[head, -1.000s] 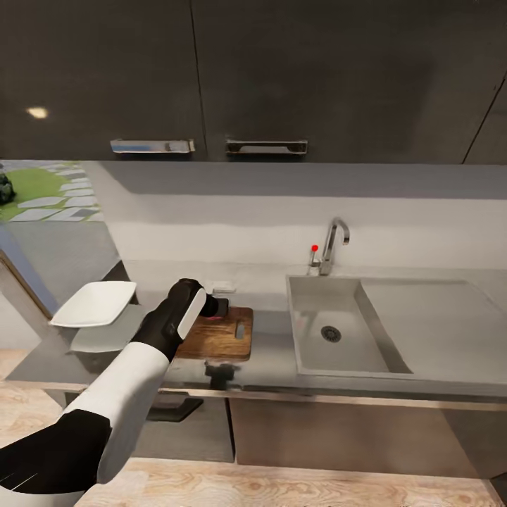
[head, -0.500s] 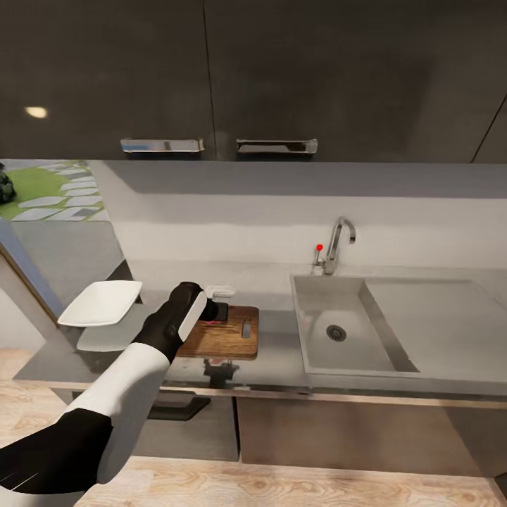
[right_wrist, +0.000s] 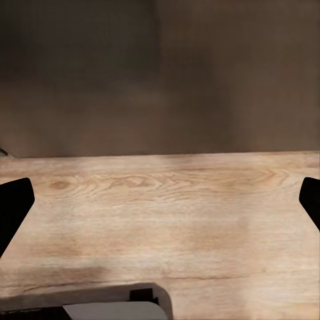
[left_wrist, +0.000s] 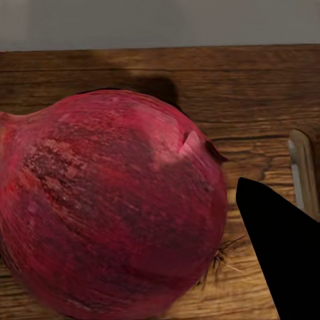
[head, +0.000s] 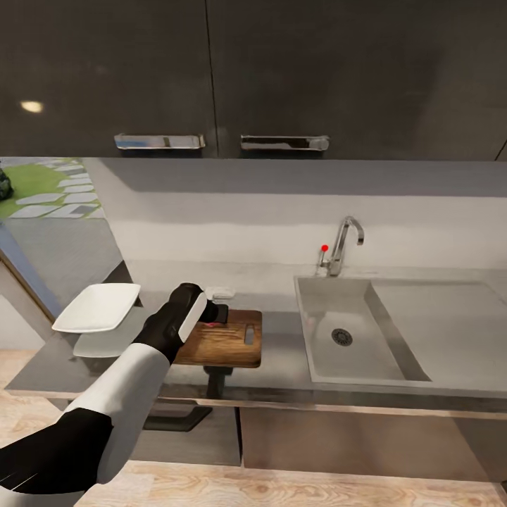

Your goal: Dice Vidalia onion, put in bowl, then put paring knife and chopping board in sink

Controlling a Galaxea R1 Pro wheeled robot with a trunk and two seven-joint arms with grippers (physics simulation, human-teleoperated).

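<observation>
Left gripper (head: 215, 312) sits over the far-left corner of the chopping board (head: 227, 341), fingers around the Vidalia onion (left_wrist: 110, 207); left wrist view shows the onion low on the board's wood, one dark fingertip (left_wrist: 283, 250) just beside it, but contact can't be confirmed, so grip state is unclear. Board lies on the countertop (head: 278, 352), its handle slot on the sink side, front edge near the counter lip. Bowl (head: 97, 307) is well left of the board, bare counter between. Sink (head: 352, 338) is right of the board. Right gripper (right_wrist: 160, 200): tips spread wide over wood floor (right_wrist: 167, 213).
</observation>
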